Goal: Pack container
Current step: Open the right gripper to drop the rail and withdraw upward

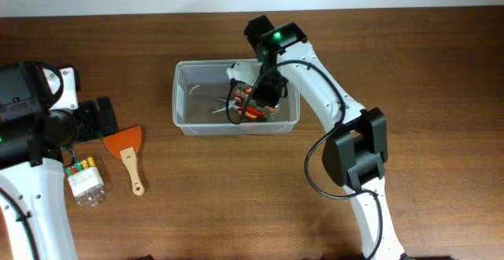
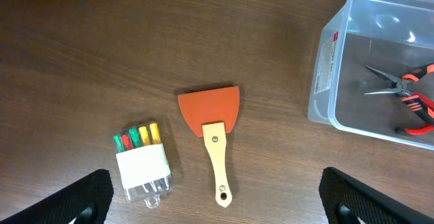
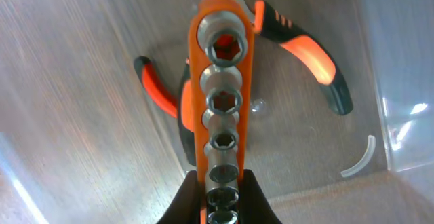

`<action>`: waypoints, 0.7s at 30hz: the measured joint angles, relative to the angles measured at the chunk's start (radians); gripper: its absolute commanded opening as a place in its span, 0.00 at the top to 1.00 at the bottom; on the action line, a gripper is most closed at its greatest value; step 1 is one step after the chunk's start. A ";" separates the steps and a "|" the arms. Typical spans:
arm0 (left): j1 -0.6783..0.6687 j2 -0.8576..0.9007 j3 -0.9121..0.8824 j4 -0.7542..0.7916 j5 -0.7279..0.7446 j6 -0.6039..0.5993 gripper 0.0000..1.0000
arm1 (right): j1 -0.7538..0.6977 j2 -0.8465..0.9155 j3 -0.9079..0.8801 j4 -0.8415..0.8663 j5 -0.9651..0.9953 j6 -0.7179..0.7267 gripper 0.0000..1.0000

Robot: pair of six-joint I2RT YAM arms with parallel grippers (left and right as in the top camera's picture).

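Note:
The container (image 1: 183, 94) is a clear rectangular tub at the table's middle back; it also shows in the left wrist view (image 2: 325, 68). Red-and-black pliers (image 2: 410, 95) lie inside it. My right gripper (image 3: 218, 197) is shut on an orange rail of metal sockets (image 3: 222, 81) and holds it inside the tub just above the pliers (image 3: 312, 61). My left gripper (image 2: 217, 203) is open and empty above the table, near an orange scraper with a wooden handle (image 2: 213, 125) and a small clear case of coloured bits (image 2: 142, 159).
The scraper (image 1: 127, 154) and the bit case (image 1: 84, 181) lie on the wooden table left of the tub. The right arm (image 1: 331, 110) reaches over the tub's right end.

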 measured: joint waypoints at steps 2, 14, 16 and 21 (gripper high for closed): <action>0.000 0.000 0.000 0.000 0.000 0.000 0.01 | -0.019 0.003 0.000 0.000 -0.015 0.002 0.76; 0.000 0.000 0.000 0.000 0.000 0.000 0.01 | -0.049 0.003 0.000 0.002 -0.042 0.005 0.50; 0.000 0.000 0.000 0.000 0.000 0.000 0.01 | -0.049 0.003 0.000 0.002 -0.043 0.020 0.47; 0.000 0.000 0.000 -0.005 0.000 0.000 0.01 | -0.049 -0.005 0.002 -0.026 -0.049 0.053 0.02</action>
